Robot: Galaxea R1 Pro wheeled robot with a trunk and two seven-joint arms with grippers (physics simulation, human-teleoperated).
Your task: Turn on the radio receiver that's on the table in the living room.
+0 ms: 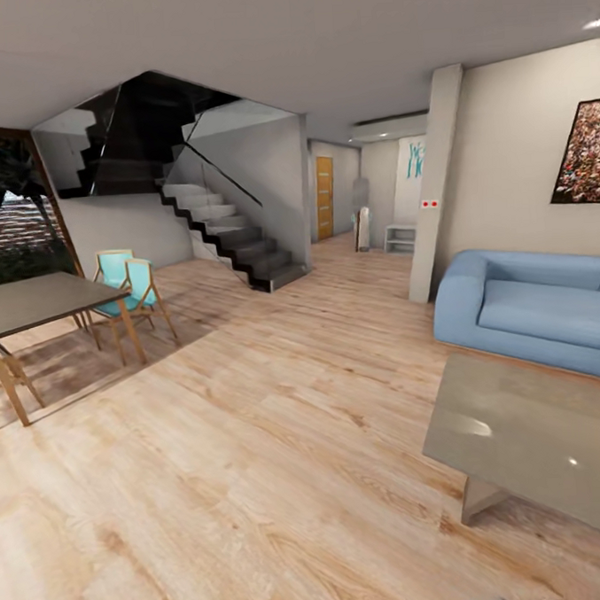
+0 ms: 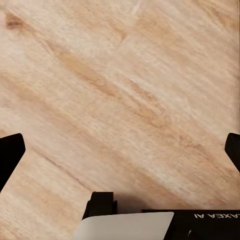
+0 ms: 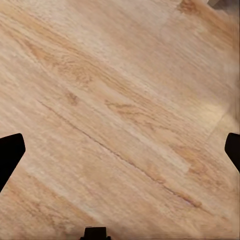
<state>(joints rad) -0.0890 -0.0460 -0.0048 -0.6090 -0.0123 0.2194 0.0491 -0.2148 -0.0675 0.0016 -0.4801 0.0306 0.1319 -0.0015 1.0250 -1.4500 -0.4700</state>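
Observation:
The low table [image 1: 530, 437] with its glossy grey top stands at the right of the head view, in the living room in front of the light-blue sofa [image 1: 536, 308]. The red radio receiver is out of view on the part of the tabletop that I see. In the left wrist view, my left gripper [image 2: 120, 155] is open over bare wood floor, its black fingertips [image 2: 10, 155] far apart. Over the same floor hangs my right gripper [image 3: 120, 155], also open, holding nothing.
A dark dining table [image 1: 29, 303] with wooden legs and turquoise chairs [image 1: 126, 293] stands at the left. A black staircase [image 1: 225, 233] rises at the back, a pillar [image 1: 431, 185] stands beside the sofa, and a framed crowd picture [image 1: 584, 154] hangs above it. Wide wood floor [image 1: 256, 445] lies between.

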